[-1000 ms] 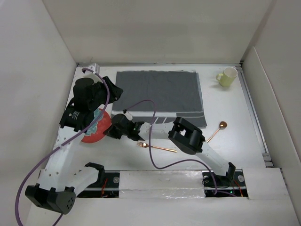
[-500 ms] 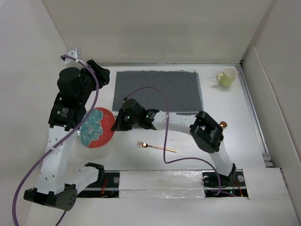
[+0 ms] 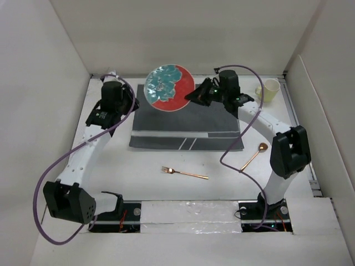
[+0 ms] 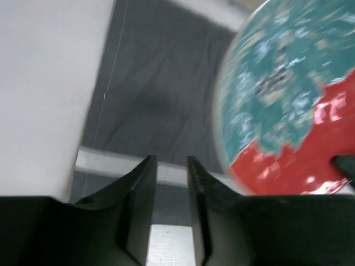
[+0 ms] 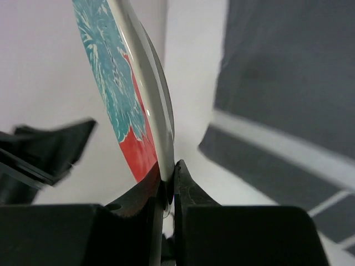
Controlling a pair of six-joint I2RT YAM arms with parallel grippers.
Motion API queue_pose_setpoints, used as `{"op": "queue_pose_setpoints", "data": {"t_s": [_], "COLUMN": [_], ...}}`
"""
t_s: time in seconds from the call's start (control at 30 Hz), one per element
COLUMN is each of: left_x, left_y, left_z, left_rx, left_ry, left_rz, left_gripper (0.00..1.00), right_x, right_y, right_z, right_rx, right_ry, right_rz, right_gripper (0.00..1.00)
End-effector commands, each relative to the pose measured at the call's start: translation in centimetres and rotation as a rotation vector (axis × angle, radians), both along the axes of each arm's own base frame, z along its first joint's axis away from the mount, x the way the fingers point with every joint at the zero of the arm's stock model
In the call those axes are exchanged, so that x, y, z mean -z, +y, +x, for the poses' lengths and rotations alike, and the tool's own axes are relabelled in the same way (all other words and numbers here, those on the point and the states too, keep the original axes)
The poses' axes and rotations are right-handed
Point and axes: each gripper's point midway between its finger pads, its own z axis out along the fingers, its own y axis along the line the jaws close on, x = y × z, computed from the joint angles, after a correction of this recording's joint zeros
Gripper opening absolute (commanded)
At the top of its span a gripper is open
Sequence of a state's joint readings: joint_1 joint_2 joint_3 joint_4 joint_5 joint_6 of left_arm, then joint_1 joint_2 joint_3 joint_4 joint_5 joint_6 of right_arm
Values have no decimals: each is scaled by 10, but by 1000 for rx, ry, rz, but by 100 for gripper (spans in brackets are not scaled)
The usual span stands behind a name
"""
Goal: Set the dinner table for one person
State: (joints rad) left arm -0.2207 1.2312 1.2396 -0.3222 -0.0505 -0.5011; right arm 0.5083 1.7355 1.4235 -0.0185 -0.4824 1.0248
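Observation:
A round plate (image 3: 168,88) with a red and teal flower pattern hangs tilted above the far edge of the dark grey placemat (image 3: 186,127) on the white dinner table (image 3: 166,191). My right gripper (image 3: 194,95) is shut on its right rim; in the right wrist view the rim (image 5: 161,127) sits pinched between the jaws (image 5: 169,183). My left gripper (image 3: 132,104) hovers over the placemat's left edge, left of the plate (image 4: 283,100). Its fingers (image 4: 171,163) stand slightly apart with nothing between them.
A copper fork (image 3: 184,173) lies on the table in front of the placemat. A copper spoon (image 3: 255,155) lies to the mat's right. A pale yellow-green cup (image 3: 269,90) stands at the far right corner. White walls enclose the table on three sides.
The right gripper lifted the plate from the table's left side and carried it up over the far edge of the placemat. The left arm stayed near the mat's left edge.

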Motion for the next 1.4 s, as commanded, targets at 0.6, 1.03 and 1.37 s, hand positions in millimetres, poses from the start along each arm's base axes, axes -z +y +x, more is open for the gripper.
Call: {"op": "queue_pose_setpoints", "data": {"t_s": [0.6,1.03,1.37], "left_x": [167,169,167], "left_y": [-36,-37,-39], "left_z": [-33,-36,-37], "left_rx": [114,143,144], "left_ry": [269,268,259], "left_rz": [-95,-81,-100], "left_gripper": [17,17,17], "right_x": [106,171,185], "right_y": [-83,-85,-115], "right_z": [56,45,39], "right_rx": [23,14,101], "right_ry": [148,296,331], "right_rz": [-81,-108,-260], "right_gripper": [0,0,48]}}
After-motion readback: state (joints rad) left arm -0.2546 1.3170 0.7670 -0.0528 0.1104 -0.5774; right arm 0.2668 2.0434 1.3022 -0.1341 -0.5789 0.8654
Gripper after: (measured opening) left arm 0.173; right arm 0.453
